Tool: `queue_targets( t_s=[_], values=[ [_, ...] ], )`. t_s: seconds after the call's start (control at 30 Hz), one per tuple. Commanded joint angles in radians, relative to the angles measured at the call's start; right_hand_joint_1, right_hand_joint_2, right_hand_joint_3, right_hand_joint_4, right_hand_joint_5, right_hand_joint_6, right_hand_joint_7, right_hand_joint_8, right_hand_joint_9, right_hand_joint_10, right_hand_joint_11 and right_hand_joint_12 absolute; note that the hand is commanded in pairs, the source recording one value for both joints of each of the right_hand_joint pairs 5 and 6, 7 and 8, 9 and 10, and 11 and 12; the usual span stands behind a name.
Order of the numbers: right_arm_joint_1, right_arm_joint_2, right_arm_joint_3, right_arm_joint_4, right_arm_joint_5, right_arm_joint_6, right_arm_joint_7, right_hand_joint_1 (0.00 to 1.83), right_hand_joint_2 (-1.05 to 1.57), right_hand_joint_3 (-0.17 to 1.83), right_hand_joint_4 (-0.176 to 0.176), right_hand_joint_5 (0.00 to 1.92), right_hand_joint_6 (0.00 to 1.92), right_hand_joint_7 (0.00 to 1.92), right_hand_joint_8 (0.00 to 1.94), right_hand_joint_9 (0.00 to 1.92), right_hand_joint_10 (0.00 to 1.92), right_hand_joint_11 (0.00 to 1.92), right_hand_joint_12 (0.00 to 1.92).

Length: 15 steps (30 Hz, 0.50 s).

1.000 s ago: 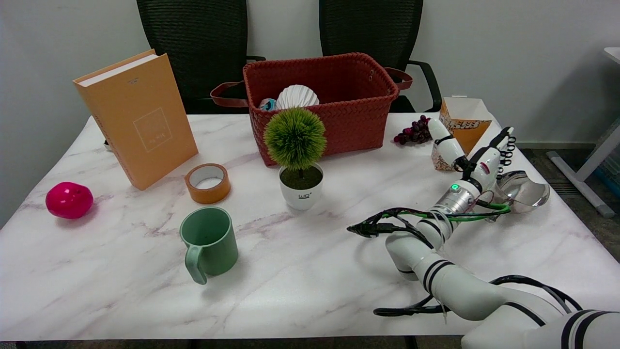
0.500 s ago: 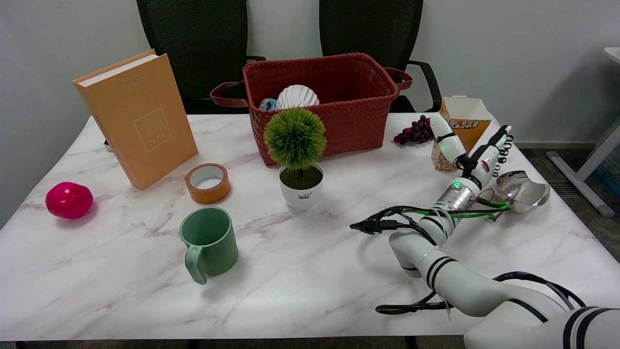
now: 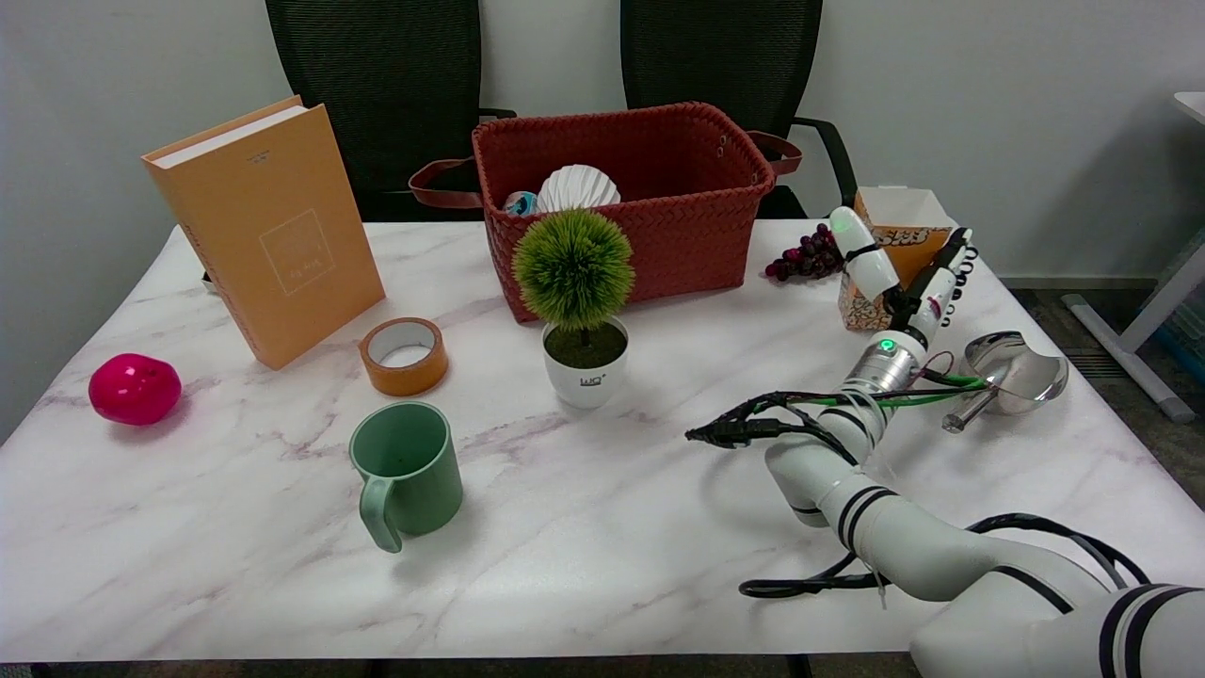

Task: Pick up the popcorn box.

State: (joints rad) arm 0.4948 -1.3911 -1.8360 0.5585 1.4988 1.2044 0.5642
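The marble table (image 3: 527,527) carries everything, and the red woven basket (image 3: 650,188) at its far middle serves as the landmark. Left of the basket stands an orange book (image 3: 268,231). In front of the basket sit a small potted plant (image 3: 576,306) and, further toward the near edge, a green mug (image 3: 407,471). Right of the basket, past a bunch of dark grapes (image 3: 805,256), the popcorn box (image 3: 908,235) stands upright near the table's far right corner, its open mouth up and its long axis vertical. A steel ladle (image 3: 1012,372) lies nearer than the box, well right of the basket.

The right hand (image 3: 904,282) is right at the box, fingers spread: one white finger lies against the box's left face and the others reach along its right side, so the box sits between them, just beyond the palm. Whether they already press the cardboard, I cannot tell; it looks unclenched and not yet gripping. The coming move likely turns on closing across the box's width.
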Motion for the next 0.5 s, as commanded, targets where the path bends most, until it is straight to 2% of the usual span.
queue_targets(
  t_s=[0.03,0.5],
  values=[
    [0.010,0.038,-0.010,-0.006,-0.008,-0.050,0.050,0.68,0.33,-0.15,0.000,0.00,0.00,0.00,0.00,0.00,0.00,0.00,0.00],
    [-0.014,0.045,0.000,-0.007,0.002,-0.028,0.047,0.71,0.35,-0.14,0.000,0.00,0.00,0.00,0.00,0.00,0.00,0.00,0.00]
  ],
)
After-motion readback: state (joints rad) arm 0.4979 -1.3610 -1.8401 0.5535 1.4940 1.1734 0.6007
